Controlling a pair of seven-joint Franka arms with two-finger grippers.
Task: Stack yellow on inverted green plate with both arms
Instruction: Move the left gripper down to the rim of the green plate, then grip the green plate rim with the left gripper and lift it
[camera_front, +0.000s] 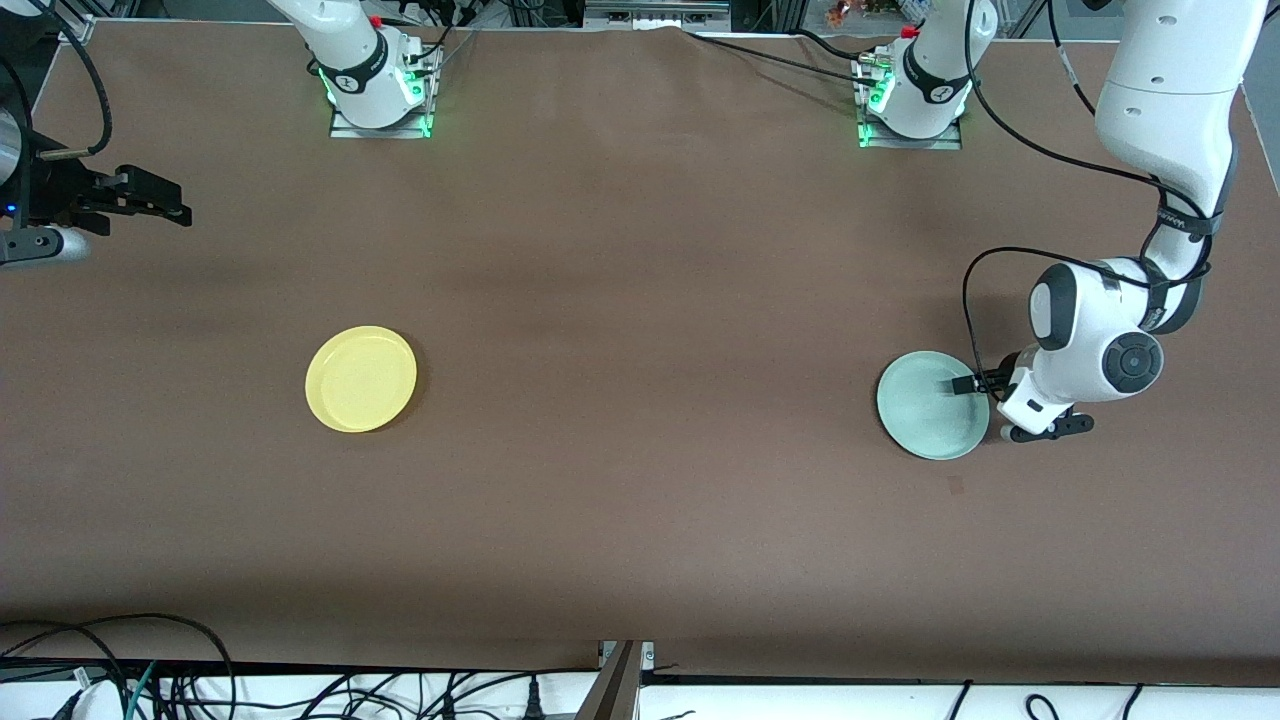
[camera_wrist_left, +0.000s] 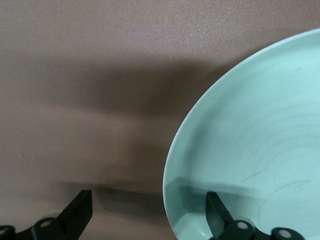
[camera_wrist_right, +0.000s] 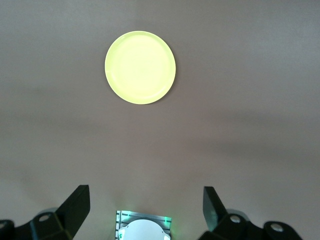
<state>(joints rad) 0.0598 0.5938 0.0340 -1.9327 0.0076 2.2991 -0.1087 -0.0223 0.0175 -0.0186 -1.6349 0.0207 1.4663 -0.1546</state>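
Though the white wrist housing hides most of it from the front camera, the left pincer (camera_front: 975, 384) sits low at the edge of the green plate (camera_front: 932, 405), spread wide, one finger (camera_wrist_left: 220, 216) over the plate's smooth, faintly scratched face and the other on the bare brown desk (camera_front: 640, 300) outside the rim. The plate lies toward the left arm's end. The right pincer (camera_front: 150, 197) waits released, partly cut off, over its own end, high above the table and well away from the round, matte yellow plate (camera_front: 361, 378).
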